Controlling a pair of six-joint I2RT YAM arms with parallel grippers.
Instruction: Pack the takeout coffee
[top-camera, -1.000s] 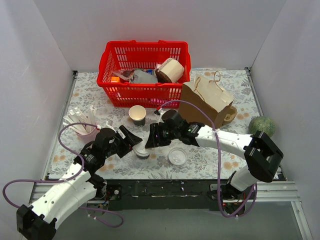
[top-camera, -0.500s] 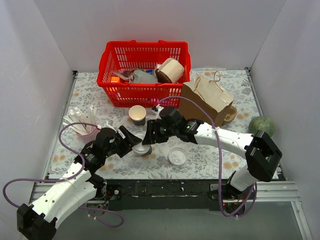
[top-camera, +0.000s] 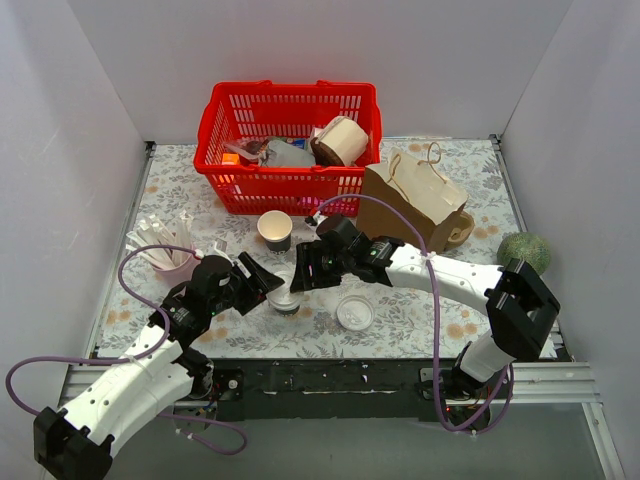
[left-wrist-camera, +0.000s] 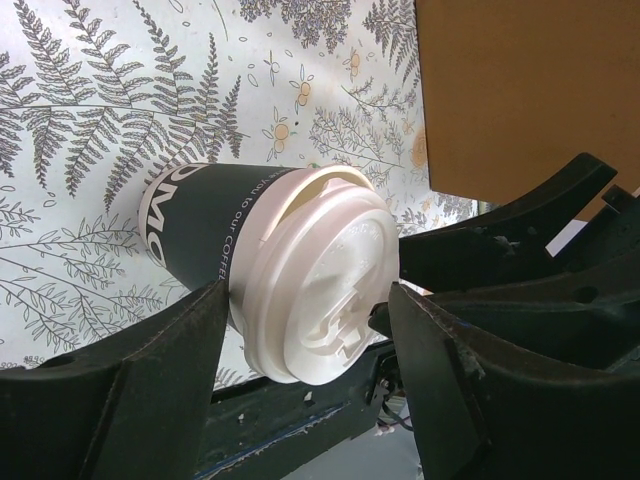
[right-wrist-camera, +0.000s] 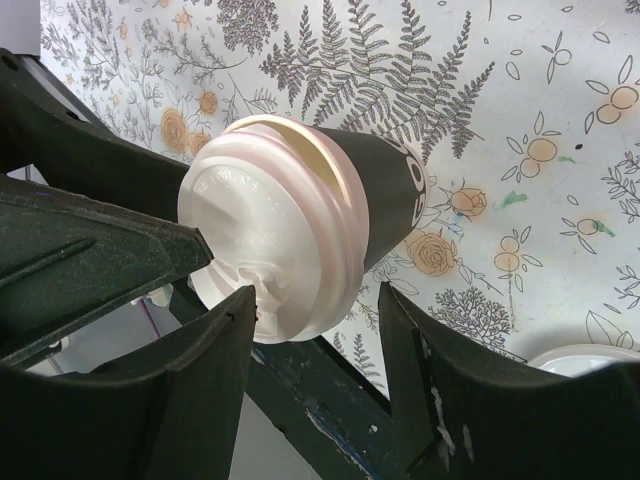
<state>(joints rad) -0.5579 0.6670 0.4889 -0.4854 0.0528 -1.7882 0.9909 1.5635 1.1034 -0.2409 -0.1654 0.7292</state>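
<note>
You have two dark cups and one loose lid: the lidless cup stands apart, while the takeout coffee tilts between both grippers, left gripper part-open and straddling its lidded end, right gripper straddling it, contact unclear.

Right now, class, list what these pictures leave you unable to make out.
- What the takeout coffee holds: both wrist views, its lid covers it.
- Its full print: left wrist view, the wall curves away.
- Which one grips it: left gripper and right gripper both straddle the lid; contact unclear in every view.
</note>
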